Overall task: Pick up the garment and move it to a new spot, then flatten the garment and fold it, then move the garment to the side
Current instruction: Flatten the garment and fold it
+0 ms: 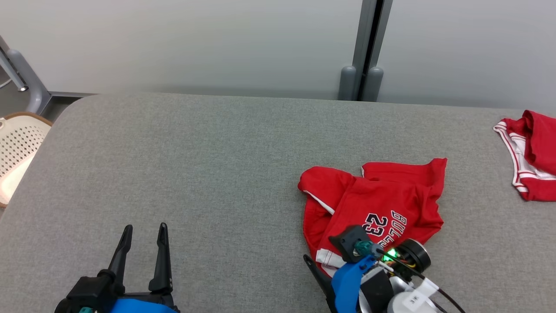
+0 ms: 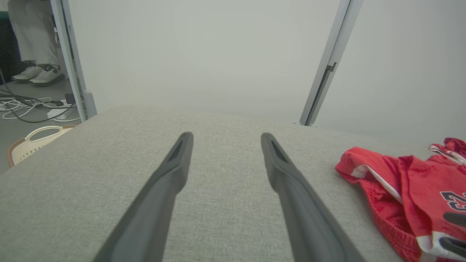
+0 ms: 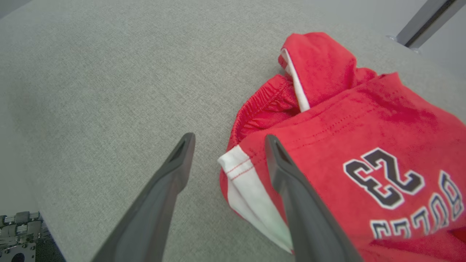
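Nearest us our left gripper (image 1: 145, 226) stands wide open and empty over the grey fabric-covered desk (image 1: 217, 174), our right gripper (image 3: 229, 137) spread and empty above the near white hem of the crumpled red numbered jersey (image 1: 382, 195), another red-and-white garment (image 1: 534, 152) beyond at right.

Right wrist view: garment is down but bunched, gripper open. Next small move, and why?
Probably lower the right gripper and close on the white hem corner, to start pulling the garment flat. That corner lies between its open jaws, and the cloth is folded over itself.
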Robot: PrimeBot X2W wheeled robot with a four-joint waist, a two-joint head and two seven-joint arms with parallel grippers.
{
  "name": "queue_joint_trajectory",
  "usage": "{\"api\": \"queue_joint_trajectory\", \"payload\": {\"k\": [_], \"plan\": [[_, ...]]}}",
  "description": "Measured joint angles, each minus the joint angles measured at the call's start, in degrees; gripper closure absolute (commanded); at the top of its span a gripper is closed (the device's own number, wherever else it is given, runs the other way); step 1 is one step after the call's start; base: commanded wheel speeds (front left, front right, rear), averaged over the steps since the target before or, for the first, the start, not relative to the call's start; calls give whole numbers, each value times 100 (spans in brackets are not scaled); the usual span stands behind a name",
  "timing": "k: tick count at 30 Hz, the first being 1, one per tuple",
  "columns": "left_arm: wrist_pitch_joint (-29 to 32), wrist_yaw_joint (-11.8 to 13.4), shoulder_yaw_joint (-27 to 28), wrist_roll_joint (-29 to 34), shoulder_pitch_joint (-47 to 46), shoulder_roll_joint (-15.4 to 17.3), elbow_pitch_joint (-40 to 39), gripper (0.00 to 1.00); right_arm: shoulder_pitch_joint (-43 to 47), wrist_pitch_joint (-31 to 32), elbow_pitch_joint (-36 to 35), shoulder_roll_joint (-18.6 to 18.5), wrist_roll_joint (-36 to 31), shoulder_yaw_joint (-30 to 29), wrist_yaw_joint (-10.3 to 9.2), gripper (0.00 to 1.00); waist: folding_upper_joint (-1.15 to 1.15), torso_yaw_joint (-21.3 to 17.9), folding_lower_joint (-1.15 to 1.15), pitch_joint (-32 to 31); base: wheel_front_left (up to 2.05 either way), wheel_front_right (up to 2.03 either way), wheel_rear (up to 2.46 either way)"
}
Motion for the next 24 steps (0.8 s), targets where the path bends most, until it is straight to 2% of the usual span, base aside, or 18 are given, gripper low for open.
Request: {"api": "queue_joint_trajectory", "payload": {"k": [5, 10, 19, 24], "plan": [[-8, -14, -8, -1, -37, -7, 25, 0, -580, 122, 748, 3, -305, 369, 0, 0, 0, 110, 0, 95, 0, 0, 0], [-23, -25, -15, -1, -64, -10, 48, 0, -862, 186, 1392, -81, -709, 390, 0, 0, 0, 250, 0, 156, 0, 0, 0], [-32, -43, 14, -34, -53, -37, 67, 0, -725, 127, 1504, -322, -916, 70, 0, 0, 0, 313, 1, 151, 0, 0, 0], [-34, -43, 33, -42, -53, -49, 60, 0, -494, 15, 1188, -356, -802, -170, 0, 0, 0, 243, 1, 142, 0, 0, 0]]}}
